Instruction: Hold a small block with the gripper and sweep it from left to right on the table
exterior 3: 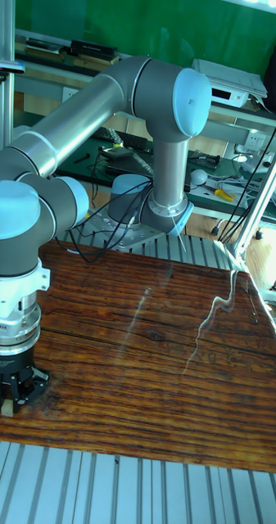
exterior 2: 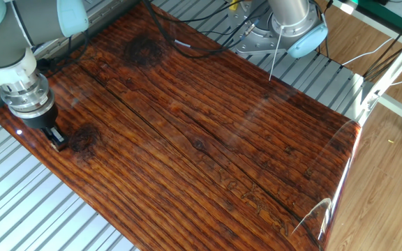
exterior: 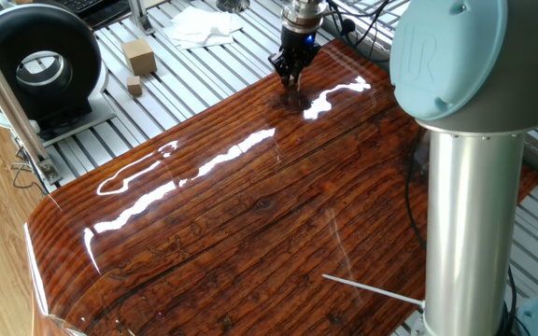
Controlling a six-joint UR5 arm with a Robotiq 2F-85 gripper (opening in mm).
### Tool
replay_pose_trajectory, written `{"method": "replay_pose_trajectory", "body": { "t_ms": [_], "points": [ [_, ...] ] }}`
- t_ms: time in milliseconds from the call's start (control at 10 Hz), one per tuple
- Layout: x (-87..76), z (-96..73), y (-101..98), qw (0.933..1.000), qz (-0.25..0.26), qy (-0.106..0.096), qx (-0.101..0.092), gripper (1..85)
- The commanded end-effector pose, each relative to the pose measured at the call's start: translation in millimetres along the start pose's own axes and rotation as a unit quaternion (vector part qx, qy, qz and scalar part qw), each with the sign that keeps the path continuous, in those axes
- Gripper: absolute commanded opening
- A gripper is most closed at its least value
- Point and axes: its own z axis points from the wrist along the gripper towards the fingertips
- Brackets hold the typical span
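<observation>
My black two-finger gripper [exterior: 290, 79] stands upright at the far edge of the glossy reddish-brown table [exterior: 250, 215], its tips down at the board. In the other fixed view the gripper [exterior 2: 57, 141] is at the table's [exterior 2: 208, 125] left side, shut on the small block [exterior 2: 58, 139], which shows only as a pale tan sliver between the fingers. The tall fixed view has the gripper [exterior 3: 15, 399] at the table's [exterior 3: 146, 352] near-left corner, with a bit of the small block [exterior 3: 5, 406] at its tip.
On the grey slatted base [exterior: 204, 70] behind the table lie a bigger tan box block [exterior: 139, 56], a smaller tan piece [exterior: 134, 87] and a white cloth [exterior: 204, 26]. A black round device [exterior: 40, 61] stands far left. The arm's thick column [exterior: 465, 187] rises at the right.
</observation>
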Motion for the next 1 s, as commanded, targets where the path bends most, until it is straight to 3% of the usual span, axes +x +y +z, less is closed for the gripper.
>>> {"method": "replay_pose_trajectory", "body": {
  "t_ms": [0, 400, 600, 800, 900],
  "points": [
    [-1.2, 0.5, 0.7, 1.0000, 0.002, -0.004, -0.001, 1.0],
    [-0.6, -4.8, 3.5, 1.0000, 0.004, -0.001, -0.006, 1.0],
    [-2.5, 2.2, 2.5, 0.9999, 0.004, -0.002, -0.011, 1.0],
    [-4.4, 8.1, 3.1, 0.9999, 0.002, -0.013, -0.002, 1.0],
    [-2.6, 2.0, 4.0, 1.0000, 0.004, -0.007, -0.006, 1.0]
  ]
}}
